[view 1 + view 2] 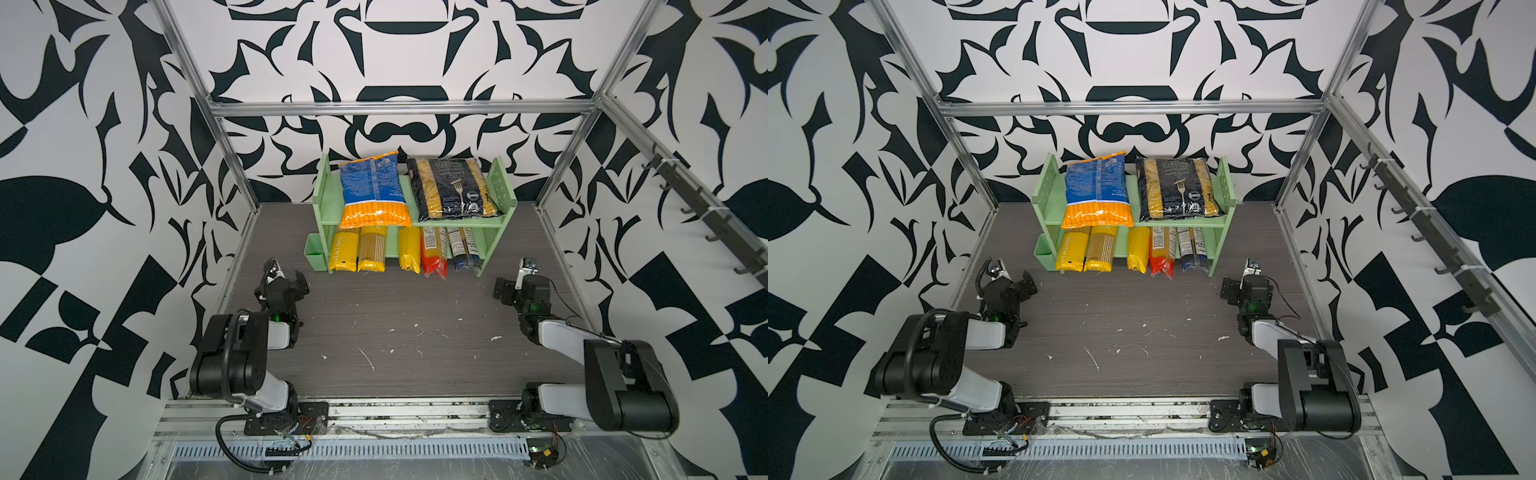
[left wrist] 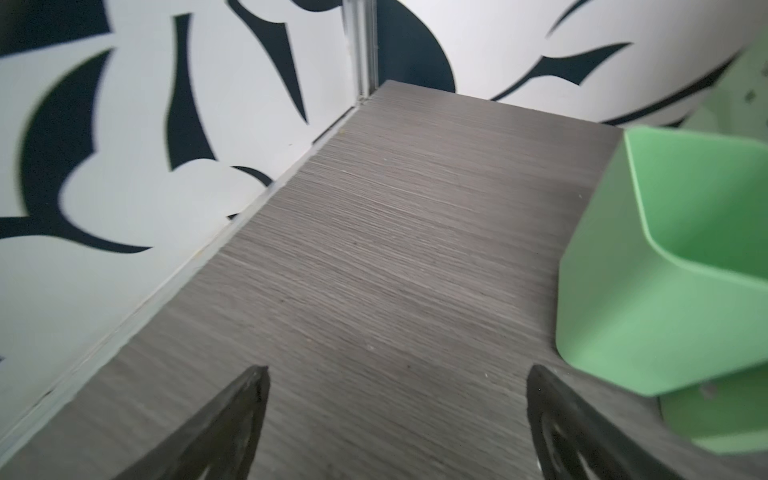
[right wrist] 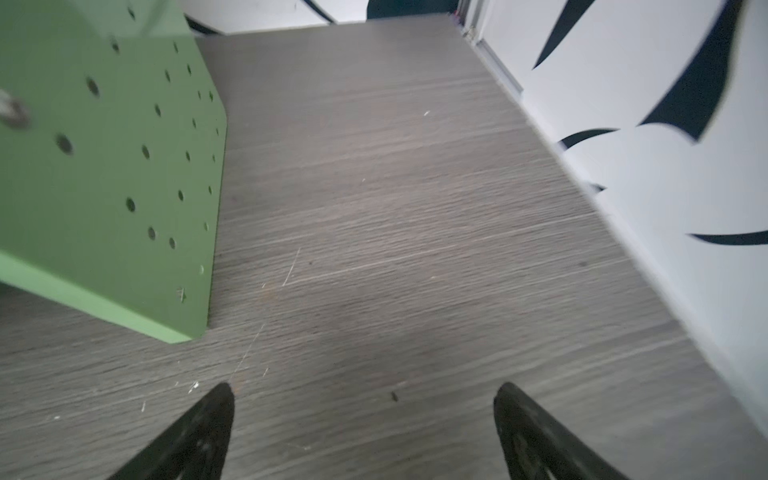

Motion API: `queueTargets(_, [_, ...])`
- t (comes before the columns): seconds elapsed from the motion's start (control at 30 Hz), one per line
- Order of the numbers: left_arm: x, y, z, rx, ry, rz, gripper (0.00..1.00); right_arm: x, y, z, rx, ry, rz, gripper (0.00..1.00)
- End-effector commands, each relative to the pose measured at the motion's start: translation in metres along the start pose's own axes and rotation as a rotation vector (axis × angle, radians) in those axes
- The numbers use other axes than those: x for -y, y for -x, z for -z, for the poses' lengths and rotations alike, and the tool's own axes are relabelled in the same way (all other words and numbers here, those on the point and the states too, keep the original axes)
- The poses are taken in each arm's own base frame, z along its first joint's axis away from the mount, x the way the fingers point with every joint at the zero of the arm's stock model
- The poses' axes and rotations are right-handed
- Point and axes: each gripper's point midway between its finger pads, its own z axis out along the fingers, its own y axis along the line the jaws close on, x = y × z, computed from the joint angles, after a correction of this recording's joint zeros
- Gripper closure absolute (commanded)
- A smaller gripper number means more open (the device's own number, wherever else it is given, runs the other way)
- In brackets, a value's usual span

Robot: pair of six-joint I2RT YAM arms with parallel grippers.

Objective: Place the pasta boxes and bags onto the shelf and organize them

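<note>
Top views, both: you have all seven packs on the shelf (image 1: 501,187), which stands at the back of the worktop (image 1: 395,316). Upper tier: blue-orange bag (image 1: 372,189) on the left, black penne bag (image 1: 453,189) on the right, lying side by side. Lower tier, left to right: yellow spaghetti pack (image 1: 344,253), tan pack (image 1: 372,249), second yellow pack (image 1: 409,249), red-ended pack (image 1: 433,253), blue-ended pack (image 1: 465,251). No pack lies loose on the worktop. The small green cup (image 1: 316,251) sits against the shelf's left side. Left wrist view: left gripper (image 2: 399,370) spread wide, nothing between its fingers, bare worktop ahead. Right wrist view: right gripper (image 3: 363,388) likewise spread and empty, near the shelf's hole-dotted side panel. Both arms sit well apart from the packs. Judgement: placing looks finished. Only tidying might remain, since the orange end droops over the upper tier's front edge, the lower packs poke out in front, and a gap separates the tan and second yellow packs.
</note>
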Motion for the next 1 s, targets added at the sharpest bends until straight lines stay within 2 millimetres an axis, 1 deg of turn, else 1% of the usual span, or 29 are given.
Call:
queueTargets(0.0, [0.011,0.024,0.005,0.098,-0.071,0.004,0.01,-0.008,0.038,-0.005,0.161,0.044,-0.037,0.00])
queueTargets(0.03, [0.011,0.023,0.003,0.079,-0.068,0.006,0.01,-0.010,0.037,-0.009,0.163,0.049,-0.037,0.00])
queueTargets(0.07, [0.012,0.024,0.000,0.073,-0.064,0.004,0.01,-0.015,0.038,-0.011,0.167,0.077,-0.027,0.00])
queueTargets(0.13, [0.015,0.026,-0.006,0.074,-0.071,-0.014,0.01,-0.026,0.033,-0.014,0.128,0.136,0.013,0.00])
queueTargets(0.2, [0.020,0.022,-0.009,0.025,-0.091,-0.025,0.01,-0.038,0.030,-0.016,0.149,0.187,0.041,0.00])
queueTargets(0.27, [0.022,0.023,-0.011,0.022,-0.097,-0.031,0.01,-0.047,0.021,-0.017,0.185,0.186,0.098,0.00])
queueTargets(0.3, [0.022,0.023,-0.012,0.025,-0.098,-0.030,0.01,-0.047,0.023,-0.017,0.179,0.185,0.091,0.00])
queueTargets(0.33, [0.022,0.023,-0.012,0.019,-0.099,-0.031,0.01,-0.046,0.020,-0.017,0.146,0.178,0.103,0.00])
queueTargets(0.4, [0.022,0.022,-0.013,0.012,-0.110,-0.027,0.01,-0.048,0.022,-0.018,0.172,0.187,0.102,0.00])
queueTargets(0.57, [0.035,0.020,-0.014,-0.017,-0.211,-0.040,0.01,-0.048,0.020,-0.019,0.157,0.186,0.105,0.00])
queueTargets(0.97, [0.034,0.020,-0.011,-0.008,-0.212,-0.033,0.01,-0.047,0.021,-0.016,0.163,0.179,0.093,0.00])
